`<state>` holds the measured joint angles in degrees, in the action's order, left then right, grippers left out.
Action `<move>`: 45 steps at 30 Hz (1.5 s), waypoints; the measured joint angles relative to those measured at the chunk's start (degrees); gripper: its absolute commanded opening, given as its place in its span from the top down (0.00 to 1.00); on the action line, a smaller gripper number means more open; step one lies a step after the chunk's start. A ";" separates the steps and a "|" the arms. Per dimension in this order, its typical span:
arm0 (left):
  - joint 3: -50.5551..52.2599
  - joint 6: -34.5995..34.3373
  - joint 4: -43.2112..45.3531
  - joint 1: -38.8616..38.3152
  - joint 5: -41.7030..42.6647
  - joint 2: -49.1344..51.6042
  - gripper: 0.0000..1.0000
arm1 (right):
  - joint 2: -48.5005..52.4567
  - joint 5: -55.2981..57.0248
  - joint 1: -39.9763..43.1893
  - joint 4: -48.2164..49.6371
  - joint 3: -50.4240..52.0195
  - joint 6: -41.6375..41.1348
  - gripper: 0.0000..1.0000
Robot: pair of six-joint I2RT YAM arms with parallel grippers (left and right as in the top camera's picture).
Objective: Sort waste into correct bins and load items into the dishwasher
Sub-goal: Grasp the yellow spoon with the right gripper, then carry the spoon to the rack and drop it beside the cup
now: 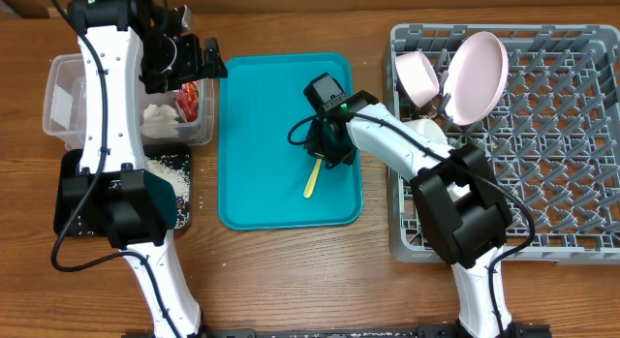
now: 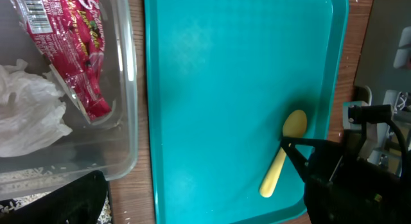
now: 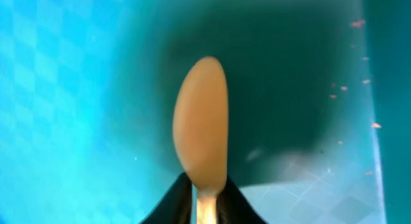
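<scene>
Wooden tabletop is filling the overhead view, and the large flat teal plastic tray is sitting at its centre. Down on that tray the right gripper is pinching the yellow plastic spoon. In the right wrist view its two black fingertips are pressing in from both sides on the neck just below the bowl of the spoon. The spoon is lying flat on the teal surface, near the tray's right edge, with its handle sticking out past the fingers.

Over on the other side, the left gripper is hovering by the tray's top-left corner with its jaws spread wide and nothing between them. Just beside it, the clear rectangular plastic tub is holding the red printed snack wrapper and the crumpled white napkin, the two touching. Below the tub, white rice grains are lying in the shallow black rectangular tray.

At far right, the large square grey plastic dish rack is carrying the round pale pink plate on edge, with a pale bowl tipped up just beside it.
</scene>
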<state>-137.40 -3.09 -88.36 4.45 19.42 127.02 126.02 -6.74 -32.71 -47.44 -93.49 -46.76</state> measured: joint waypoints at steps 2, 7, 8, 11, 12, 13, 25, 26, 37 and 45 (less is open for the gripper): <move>0.00 0.00 0.00 0.00 0.00 0.00 0.00 | 0.00 -0.48 -0.02 0.33 -0.09 0.02 0.96; 0.00 0.00 0.00 0.02 0.00 0.00 0.00 | 0.00 -0.68 -0.04 0.31 -0.37 0.39 0.96; 0.00 0.00 0.00 0.02 0.00 0.00 0.00 | 0.00 -0.74 0.00 0.09 -0.55 0.70 0.96; 0.00 0.00 0.00 0.02 0.00 0.00 0.00 | 0.07 -1.55 0.44 -2.73 -1.75 3.37 0.96; 0.00 0.00 0.02 0.02 0.00 0.00 0.00 | 0.09 -2.03 0.76 -4.42 -2.43 4.61 0.96; 0.00 0.00 0.02 0.02 0.00 0.00 0.00 | 0.09 -2.27 1.18 -6.62 -3.48 5.92 0.96; 0.00 0.00 0.11 0.02 -0.17 0.00 0.00 | -10.34 -0.42 6.71 -30.67 -28.37 15.89 0.96; 0.00 0.00 0.28 0.02 -0.17 0.00 0.00 | -12.52 0.26 7.63 -31.95 -29.07 15.54 0.96; 0.00 0.00 0.50 0.02 -0.20 0.00 0.00 | -20.83 9.70 28.46 -44.54 -29.49 4.24 0.96; 0.00 0.00 0.52 0.02 -0.20 0.00 0.00 | -20.72 15.17 36.85 -38.12 -17.14 -3.65 0.96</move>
<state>-137.40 -3.09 -87.83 4.47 19.22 127.02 105.30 8.43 4.14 -85.56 -110.63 -50.41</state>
